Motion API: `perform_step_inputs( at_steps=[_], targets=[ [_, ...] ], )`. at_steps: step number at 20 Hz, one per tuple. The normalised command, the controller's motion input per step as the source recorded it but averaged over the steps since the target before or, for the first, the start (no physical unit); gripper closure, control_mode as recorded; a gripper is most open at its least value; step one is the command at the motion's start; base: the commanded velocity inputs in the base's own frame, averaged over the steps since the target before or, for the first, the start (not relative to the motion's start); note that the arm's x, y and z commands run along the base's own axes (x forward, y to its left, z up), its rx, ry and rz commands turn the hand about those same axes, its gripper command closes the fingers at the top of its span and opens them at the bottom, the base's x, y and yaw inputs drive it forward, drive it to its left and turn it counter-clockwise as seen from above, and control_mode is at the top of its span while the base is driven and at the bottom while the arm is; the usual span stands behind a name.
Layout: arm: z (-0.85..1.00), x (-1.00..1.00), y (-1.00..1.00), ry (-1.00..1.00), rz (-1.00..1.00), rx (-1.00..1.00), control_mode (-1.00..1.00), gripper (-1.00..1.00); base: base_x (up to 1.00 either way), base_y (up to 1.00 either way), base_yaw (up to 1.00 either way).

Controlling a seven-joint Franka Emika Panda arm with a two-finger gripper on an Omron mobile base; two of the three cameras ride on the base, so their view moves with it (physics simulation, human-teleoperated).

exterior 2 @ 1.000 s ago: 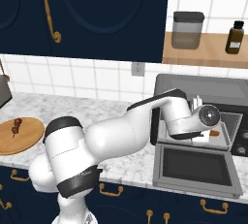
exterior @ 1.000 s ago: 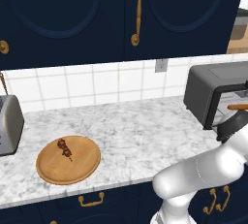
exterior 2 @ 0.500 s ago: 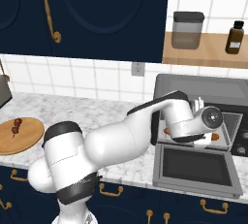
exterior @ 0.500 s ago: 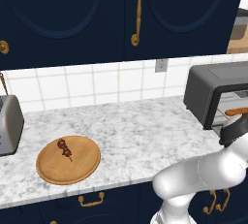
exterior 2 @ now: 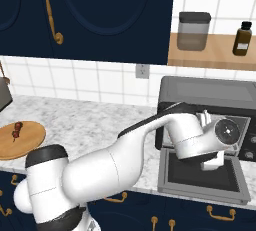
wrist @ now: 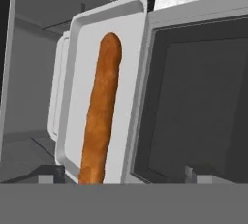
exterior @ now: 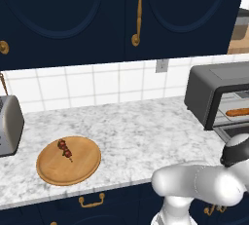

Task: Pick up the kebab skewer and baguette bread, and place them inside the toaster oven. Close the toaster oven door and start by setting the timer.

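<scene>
Dark fingertips of the gripper spread wide at the bottom of the hand view, grasping nothing. Just beyond them, the golden-brown baguette bread lying free along a pale tray inside the toaster oven. Toaster oven door dropped flat, window up, under the white wrist. Well to the left on the marble counter, the kebab skewer resting on a round wooden board, silver toaster near it.
</scene>
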Motion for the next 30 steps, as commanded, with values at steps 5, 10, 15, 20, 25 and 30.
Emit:
perform_step_inputs(
  at_steps=[5,10,15,20,25,30],
  targets=[
    [0.06,-0.28,1.0,0.13,0.27,-0.14,-1.0,-1.0,0.0,0.0,0.0],
    [0.02,-0.03,1.0,0.16,0.33,-0.14,-1.0,-1.0,0.0,0.0,0.0],
    [0.04,-0.06,1.0,0.18,0.31,-0.16,-1.0,-1.0,0.0,0.0,0.0],
    [0.02,0.0,1.0,0.12,0.27,-0.17,-1.0,-1.0,0.0,0.0,0.0],
    [0.01,0.0,1.0,0.1,0.22,-0.15,-1.0,-1.0,0.0,0.0,0.0],
    [0.0,0.09,0.97,0.08,0.18,-0.05,-1.0,-1.0,0.0,0.0,0.0]
  ],
)
